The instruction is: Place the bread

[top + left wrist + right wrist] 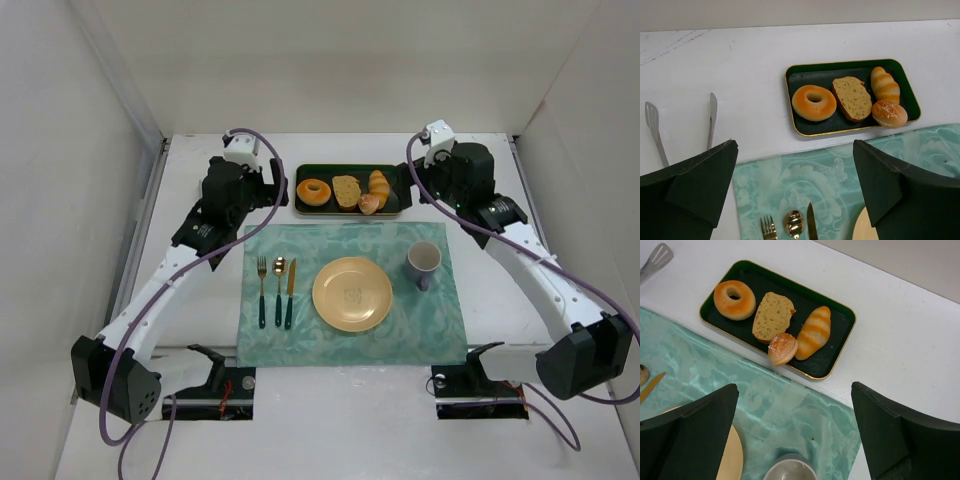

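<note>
The bread [369,204] is a small oval golden bun lying at the front right of the dark green tray [347,168], against the ridged roll [379,183]. The left wrist view shows the bread [889,113] at the tray's near right corner, and the right wrist view shows the bread [782,348] leaning on the tray's front rim. My left gripper [272,190] hangs open and empty left of the tray, over the placemat's back edge [795,150]. Just right of the tray, my right gripper [424,186] is open and empty too [794,387].
The tray also holds a ring doughnut [315,192] and a tan bread slice [346,190]. On the teal placemat [350,240] lie a yellow plate [352,293], a grey mug [423,262] and a fork, spoon and knife [277,290]. Metal tongs [711,120] lie left of the tray.
</note>
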You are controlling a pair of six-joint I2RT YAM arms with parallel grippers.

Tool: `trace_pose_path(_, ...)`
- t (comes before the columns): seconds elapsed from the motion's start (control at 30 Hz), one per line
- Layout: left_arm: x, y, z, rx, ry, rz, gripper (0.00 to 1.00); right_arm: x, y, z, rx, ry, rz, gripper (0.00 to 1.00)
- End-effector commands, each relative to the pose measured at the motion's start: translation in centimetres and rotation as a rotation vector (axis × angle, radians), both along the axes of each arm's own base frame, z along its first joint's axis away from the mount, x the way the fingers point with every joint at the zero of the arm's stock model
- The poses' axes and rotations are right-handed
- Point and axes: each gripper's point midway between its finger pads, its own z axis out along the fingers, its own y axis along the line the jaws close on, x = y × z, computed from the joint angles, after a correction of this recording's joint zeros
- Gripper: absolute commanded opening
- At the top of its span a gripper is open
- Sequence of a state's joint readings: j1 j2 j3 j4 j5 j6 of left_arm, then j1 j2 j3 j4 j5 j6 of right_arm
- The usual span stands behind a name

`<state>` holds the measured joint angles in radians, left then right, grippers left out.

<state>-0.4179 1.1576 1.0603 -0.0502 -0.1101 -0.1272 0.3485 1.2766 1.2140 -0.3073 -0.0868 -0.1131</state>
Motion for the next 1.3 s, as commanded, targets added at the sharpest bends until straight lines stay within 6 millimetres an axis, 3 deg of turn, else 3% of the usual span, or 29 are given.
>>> trace_pose_path(0.0,0.4,0.9,2.3,-0.013,-0.062,0.053,1.0,-0.7,0.6,3.7,0.07,-0.067,0.021,1.0)
trace_pose_path(0.03,0.5,1.3,2.3,-0.008,-0.064,0.074,1.0,-1.0,0.8,4.0,0.076,-0.074,0.033,1.0)
trace_pose_path(0.3,2.2,5.7,-3.6,0.219,0.08,0.216,1.0,-2.4,1.7,3.4,0.037,-0.035,0.139,1.0)
trace_pose_path(0.37,2.2,6.6,-4.3,0.222,0.103,0.213,1.0,-3.1,2.6,3.6,0.052,-0.009,0.197,1.0)
trace_pose_path(0.43,2.2,8.4,-6.2,0.223,0.151,0.234,1.0,-3.7,3.0,3.6,0.053,0.0,0.237,1.0)
trace_pose_path(0.53,2.1,9.0,-7.7,0.217,0.177,0.207,1.0,-4.2,3.5,3.5,0.056,0.009,0.278,1.0)
trace_pose_path(0.63,2.9,11.5,-9.9,0.235,0.219,0.251,1.0,-4.5,3.9,3.6,0.06,0.007,0.313,1.0)
trace_pose_path(0.67,3.2,11.9,-9.7,0.23,0.207,0.265,1.0,-4.5,3.9,3.6,0.06,0.007,0.313,1.0)
trace_pose_path(0.73,3.0,12.1,-11.1,0.219,0.237,0.247,1.0,-4.9,3.9,3.7,0.063,0.008,0.323,1.0)
trace_pose_path(0.83,3.0,12.9,-11.9,0.223,0.231,0.262,1.0,-4.9,3.9,3.7,0.055,0.002,0.327,1.0)
trace_pose_path(0.9,3.1,13.9,-11.0,0.216,0.195,0.297,1.0,-5.0,4.0,3.3,0.057,0.012,0.335,1.0)
trace_pose_path(1.17,2.9,13.7,-13.3,0.261,0.274,0.234,1.0,-4.6,4.2,2.5,0.052,0.035,0.334,1.0)
trace_pose_path(1.23,2.9,14.0,-13.3,0.269,0.274,0.251,1.0,-4.5,4.1,2.5,0.049,0.034,0.326,1.0)
trace_pose_path(1.27,3.1,15.1,-12.5,0.257,0.259,0.293,1.0,-4.5,4.1,2.5,0.049,0.034,0.326,1.0)
